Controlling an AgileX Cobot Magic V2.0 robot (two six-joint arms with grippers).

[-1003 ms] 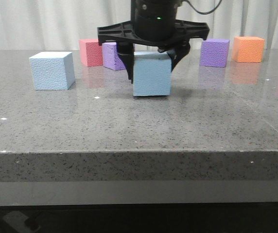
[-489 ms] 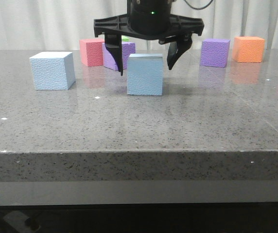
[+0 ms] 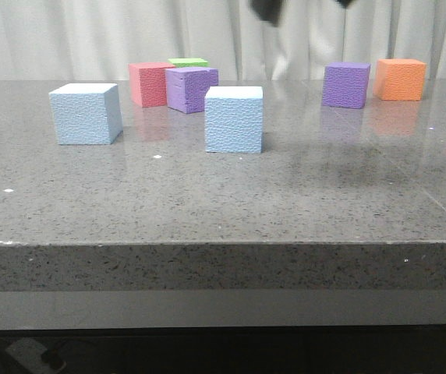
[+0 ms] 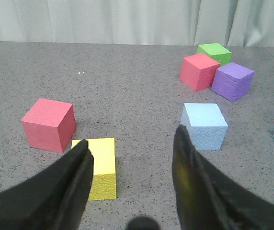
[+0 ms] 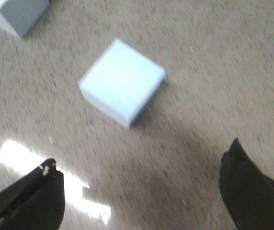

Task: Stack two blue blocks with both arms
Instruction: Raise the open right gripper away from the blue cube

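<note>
Since half a second ago my right gripper [image 5: 142, 184] has lifted clear of the centre blue block [image 3: 234, 119], which stands alone on the table [image 3: 223, 195]; in the front view only a dark scrap of that arm shows, cut off at the upper edge. Its wrist picture is blurred, but both fingers sit wide apart with nothing between them, high over the same block [image 5: 121, 82]. The other blue block [image 3: 86, 114] stands well apart from it, toward my left side (only a corner of it shows in the blurred picture). My left gripper [image 4: 134, 160] is spread and empty, with a yellow cube [image 4: 100, 167] partly hidden behind one finger.
</note>
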